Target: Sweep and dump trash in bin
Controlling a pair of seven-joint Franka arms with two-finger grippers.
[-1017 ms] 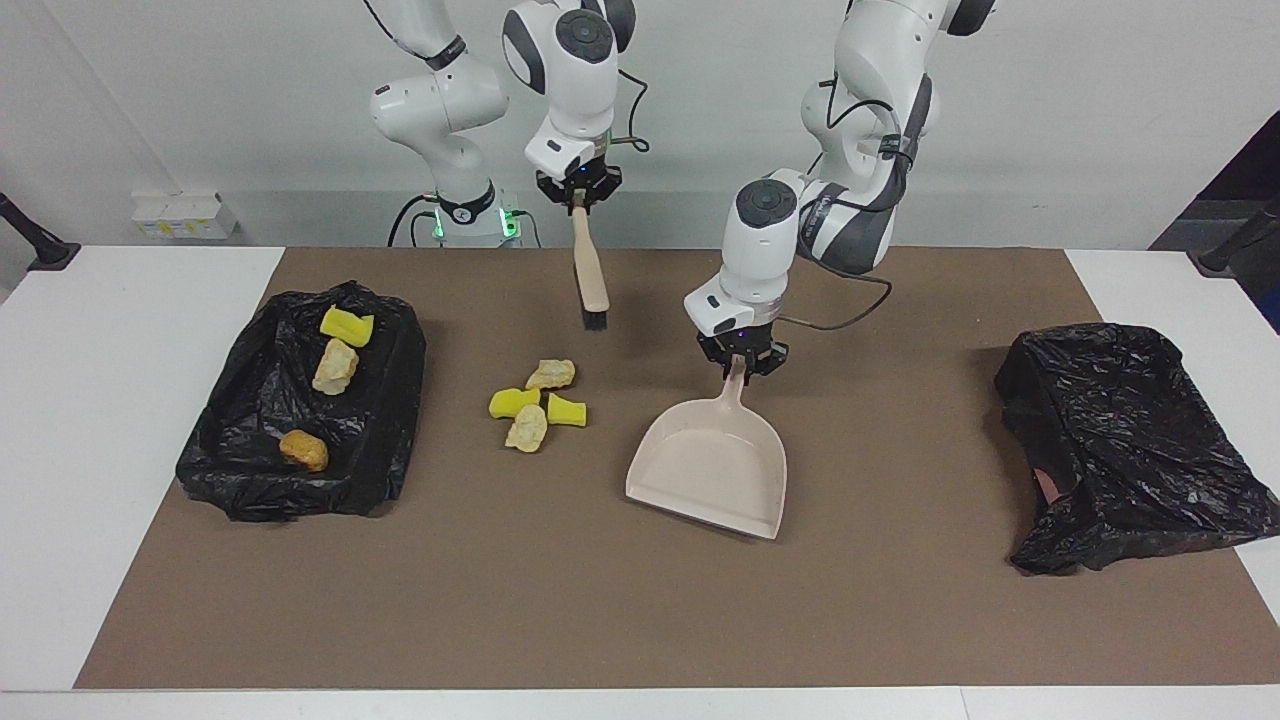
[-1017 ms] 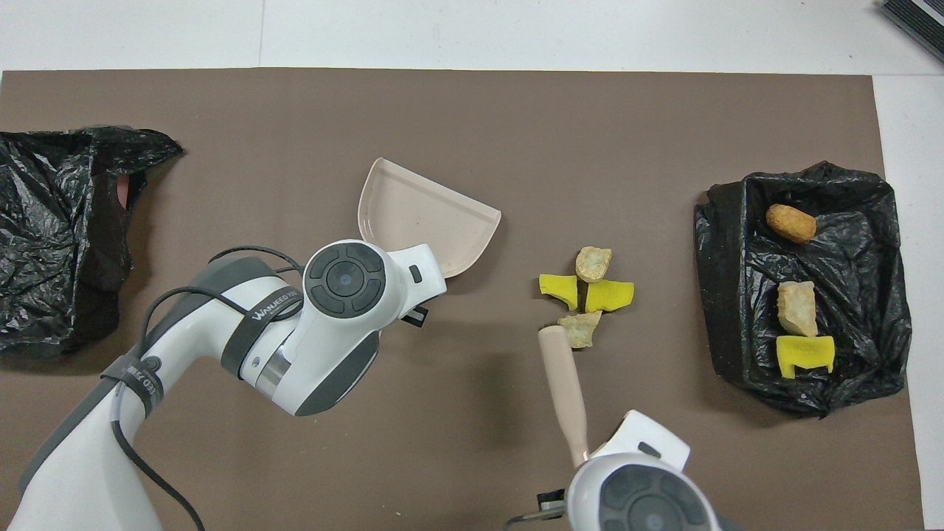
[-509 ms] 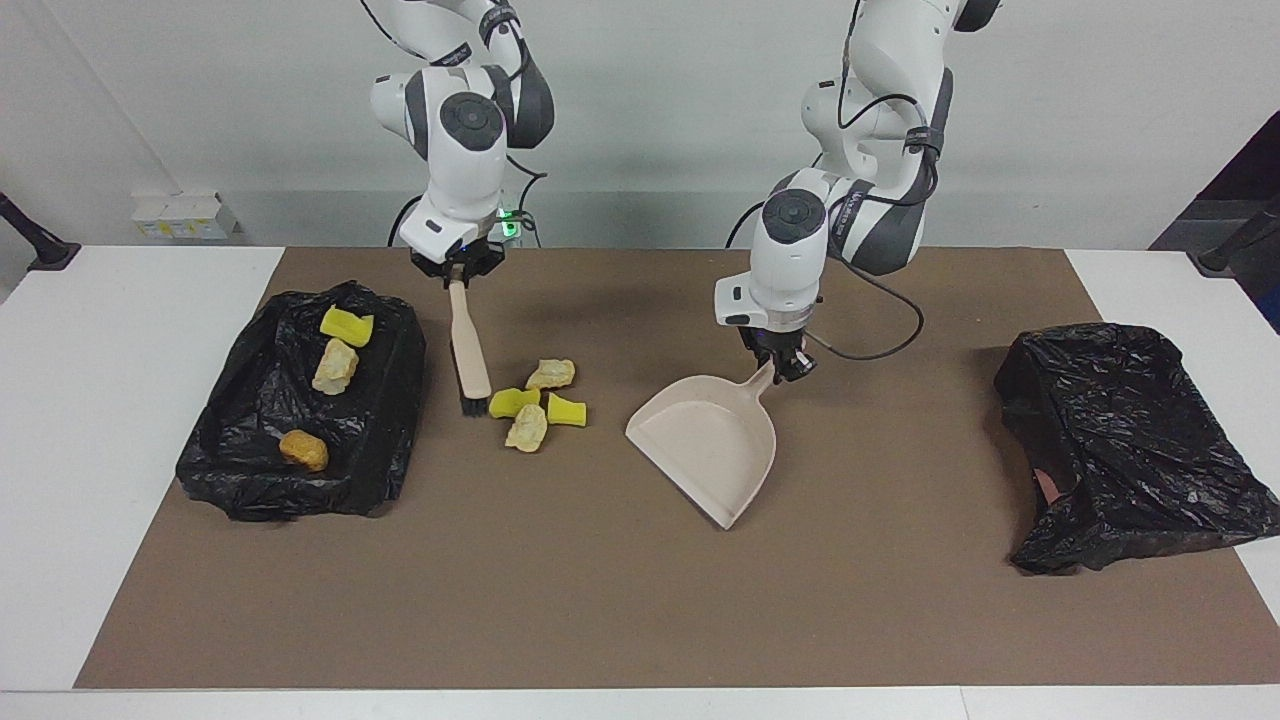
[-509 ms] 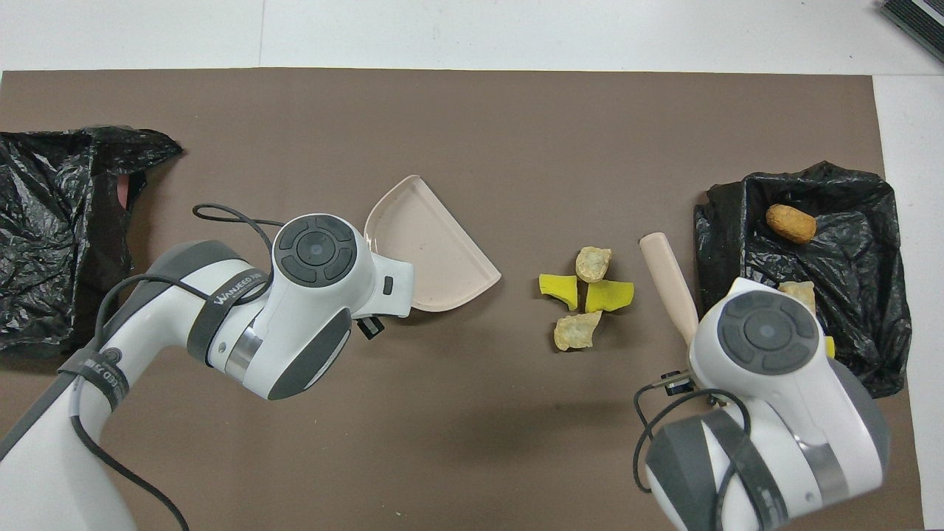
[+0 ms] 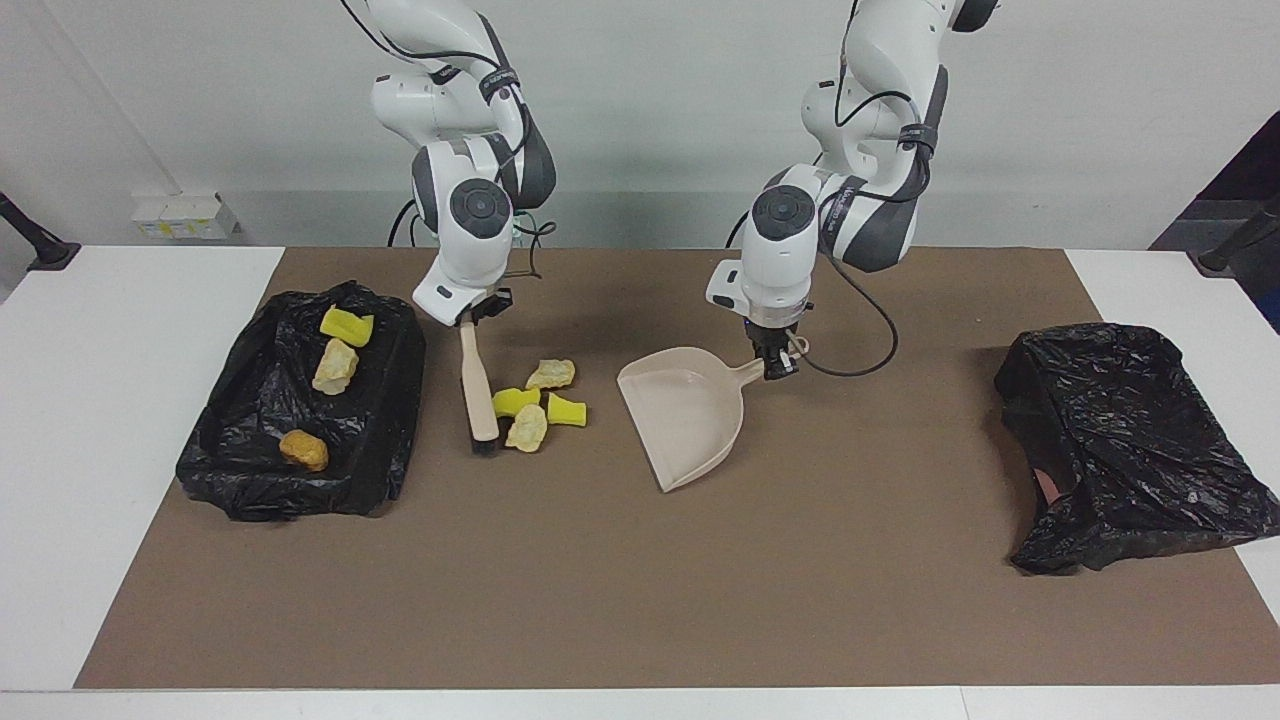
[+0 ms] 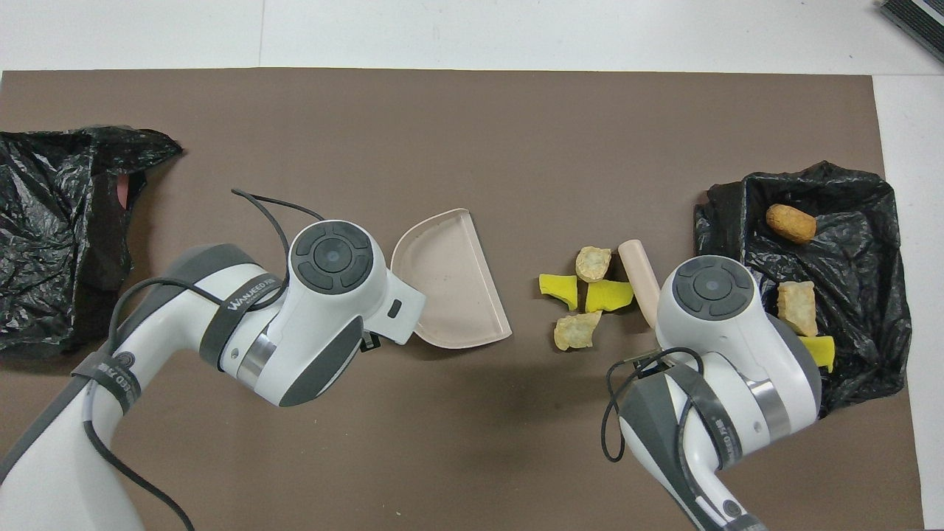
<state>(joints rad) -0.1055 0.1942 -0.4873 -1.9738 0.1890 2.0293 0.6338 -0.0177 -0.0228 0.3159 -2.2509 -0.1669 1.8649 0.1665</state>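
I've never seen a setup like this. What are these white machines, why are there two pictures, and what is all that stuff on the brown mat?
They are two robot arms, each ending in a two-fingered end effector. One picture faces the robots from across the table; the other looks down from above their own end.

The right end effector is shut on a beige brush, whose bristles rest on the mat beside four loose trash pieces: two yellow sponge bits and two pale lumps. The left end effector is shut on the handle of a beige dustpan, its open mouth turned toward that pile.

Three more pieces lie in the black bin bag at the right arm's end. Another black bag sits at the left arm's end.
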